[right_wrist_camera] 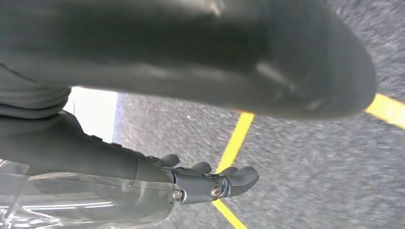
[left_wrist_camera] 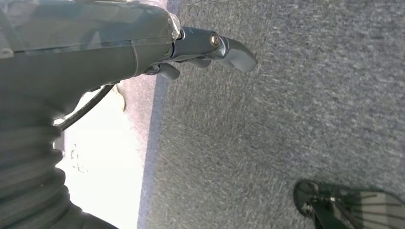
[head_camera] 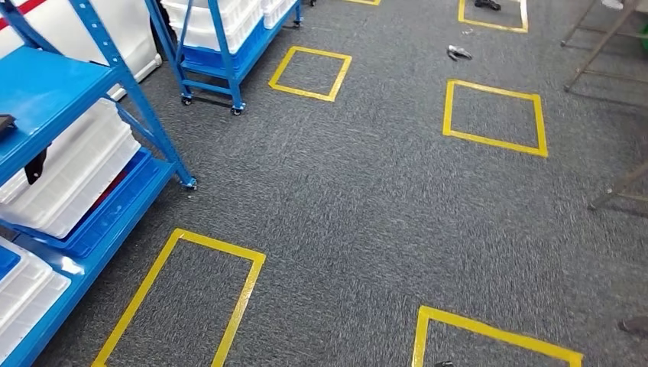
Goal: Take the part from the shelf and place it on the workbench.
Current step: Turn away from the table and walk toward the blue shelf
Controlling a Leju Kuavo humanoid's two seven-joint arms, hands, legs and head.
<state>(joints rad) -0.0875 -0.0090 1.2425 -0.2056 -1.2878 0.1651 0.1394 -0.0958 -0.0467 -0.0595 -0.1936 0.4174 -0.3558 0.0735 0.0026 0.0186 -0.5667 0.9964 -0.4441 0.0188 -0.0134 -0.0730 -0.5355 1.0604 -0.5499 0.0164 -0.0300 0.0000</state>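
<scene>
Blue shelf (head_camera: 92,84) carries white bins (head_camera: 72,172); part indistinct. My left hand (left_wrist_camera: 205,50) and right hand (right_wrist_camera: 210,179) hang empty, fingers loosely apart.

Grey carpet (head_camera: 367,206), yellow tape squares (head_camera: 495,115), white bins (head_camera: 69,172), wheeled blue rack (head_camera: 221,46)

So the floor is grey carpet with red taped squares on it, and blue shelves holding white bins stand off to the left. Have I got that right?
Nearly. The taped squares are yellow, not red, as the head view shows. The rest holds: the floor is grey carpet, and the blue shelves holding white bins stand off to the left.
</scene>
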